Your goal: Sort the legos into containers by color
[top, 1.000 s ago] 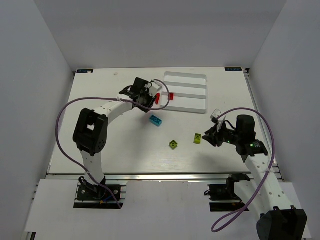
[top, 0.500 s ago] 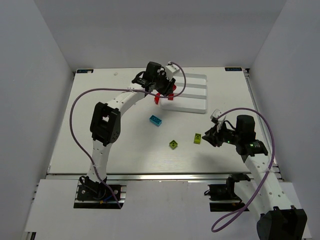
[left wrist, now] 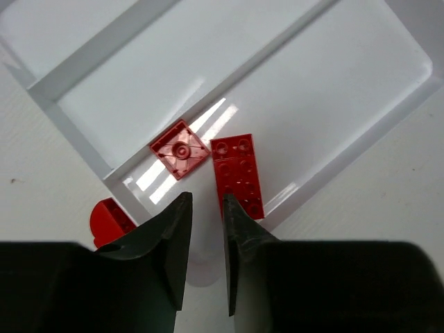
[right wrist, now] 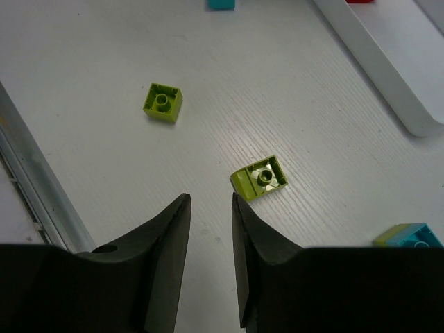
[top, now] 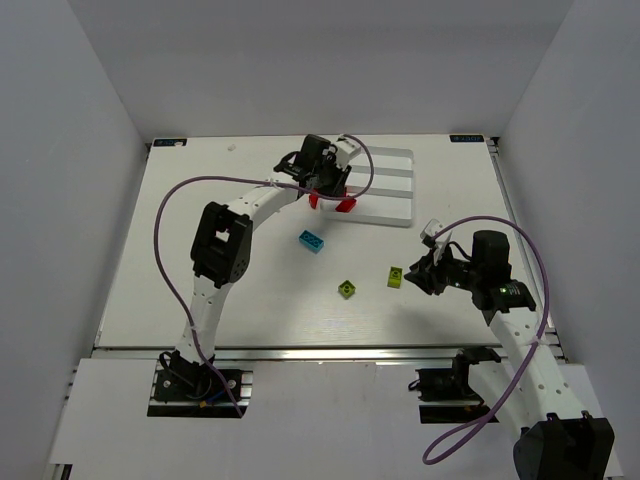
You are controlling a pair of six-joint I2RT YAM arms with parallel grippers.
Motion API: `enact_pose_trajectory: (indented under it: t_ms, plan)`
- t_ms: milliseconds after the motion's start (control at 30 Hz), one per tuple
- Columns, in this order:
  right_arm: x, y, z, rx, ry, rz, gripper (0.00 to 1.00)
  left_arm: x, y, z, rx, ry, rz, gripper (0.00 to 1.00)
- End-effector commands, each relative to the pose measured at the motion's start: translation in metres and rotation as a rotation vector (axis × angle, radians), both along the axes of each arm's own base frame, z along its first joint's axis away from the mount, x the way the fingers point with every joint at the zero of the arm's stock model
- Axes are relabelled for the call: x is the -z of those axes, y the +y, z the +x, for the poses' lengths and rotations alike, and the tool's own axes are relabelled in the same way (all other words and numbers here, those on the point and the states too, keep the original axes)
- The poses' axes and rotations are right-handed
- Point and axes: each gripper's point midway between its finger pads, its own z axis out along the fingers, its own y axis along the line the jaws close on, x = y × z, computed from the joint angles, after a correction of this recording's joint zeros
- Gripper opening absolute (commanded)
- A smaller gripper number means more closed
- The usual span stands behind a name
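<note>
Right gripper (right wrist: 210, 201) hovers empty, fingers narrowly apart. Left gripper (left wrist: 206, 202), equally narrow and empty, hangs over the tray (top: 385, 165), whose near compartment holds two red bricks (left wrist: 237, 175). Nearest yellow-green brick (right wrist: 261, 176) lies just ahead of the right gripper, at one o'clock.

cyan brick (right wrist: 221, 3) cropped, tray (right wrist: 378, 66) cropped

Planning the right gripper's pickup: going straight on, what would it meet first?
Likely the nearer green brick, just ahead of the right gripper, slightly off-centre; depth is unclear, possibly table first.
</note>
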Motion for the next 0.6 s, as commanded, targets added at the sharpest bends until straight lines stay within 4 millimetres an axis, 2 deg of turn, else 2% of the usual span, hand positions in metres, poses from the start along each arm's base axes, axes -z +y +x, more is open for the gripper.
enact_pose_trajectory:
  t_ms: [0,33,133,200,233,300,433,567]
  plan:
    - [-0.011,0.005,0.0,-0.03,-0.034,0.012,0.37,-0.072,0.009,0.016,-0.105,-0.154,-0.047,0.33]
    - [-0.011,0.005,0.001,-0.03,-0.035,0.012,0.37,-0.067,0.02,0.021,-0.146,-0.164,-0.024,0.26]
    - [-0.011,0.005,0.001,-0.031,-0.034,0.014,0.37,-0.064,0.044,0.028,-0.233,-0.176,0.046,0.25]
    - [-0.01,0.005,0.0,-0.034,-0.031,0.014,0.36,-0.058,0.057,0.032,-0.287,-0.18,0.096,0.35]
    - [-0.01,0.005,0.0,-0.031,-0.032,0.013,0.37,-0.056,0.061,0.032,-0.3,-0.178,0.117,0.5]
    - [-0.01,0.006,0.0,-0.036,-0.031,0.014,0.36,-0.052,0.07,0.035,-0.344,-0.183,0.15,0.58]
    - [-0.009,0.005,0.0,-0.031,-0.028,0.013,0.36,-0.04,0.077,0.038,-0.405,-0.16,0.172,0.64]
    - [-0.009,0.005,0.001,-0.031,-0.028,0.012,0.37,-0.03,0.077,0.041,-0.429,-0.127,0.189,0.64]
